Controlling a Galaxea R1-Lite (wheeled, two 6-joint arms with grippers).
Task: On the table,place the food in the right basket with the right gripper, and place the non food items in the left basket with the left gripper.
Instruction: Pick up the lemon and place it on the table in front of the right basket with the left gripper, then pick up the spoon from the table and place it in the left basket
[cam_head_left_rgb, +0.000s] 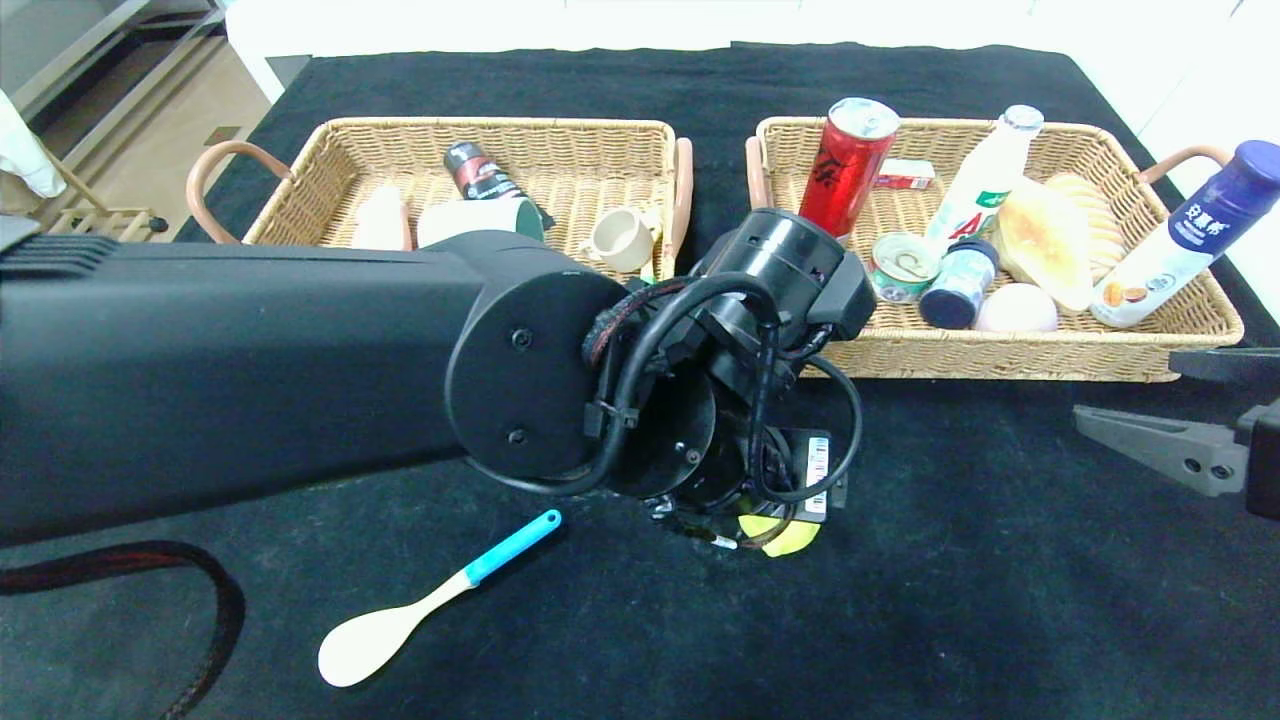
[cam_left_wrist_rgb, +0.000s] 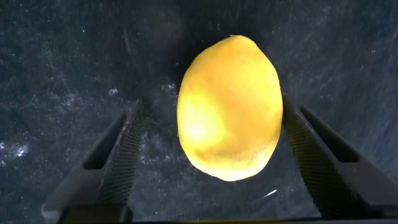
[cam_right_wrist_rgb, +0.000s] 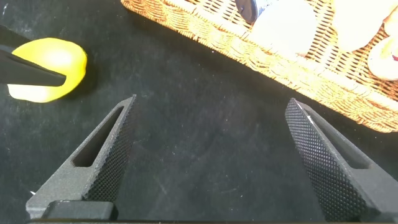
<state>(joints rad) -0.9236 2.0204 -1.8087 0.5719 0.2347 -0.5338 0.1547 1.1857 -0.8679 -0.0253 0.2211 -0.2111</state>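
A yellow lemon (cam_head_left_rgb: 787, 537) lies on the black cloth in the middle of the table, mostly hidden under my left wrist in the head view. My left gripper (cam_left_wrist_rgb: 214, 107) points down over it and is open, one finger on each side of the lemon (cam_left_wrist_rgb: 229, 107). There is a clear gap on one side; the other finger is at the peel. At the table's right edge my right gripper (cam_right_wrist_rgb: 211, 102) hovers open and empty in front of the right basket (cam_head_left_rgb: 1000, 355). The lemon (cam_right_wrist_rgb: 46, 70) also appears in the right wrist view.
A white spoon with a blue handle (cam_head_left_rgb: 420, 605) lies on the cloth near the front left. The left basket (cam_head_left_rgb: 300, 170) holds a dark can and cups. The right basket holds a red can, bottles, a tin and bread.
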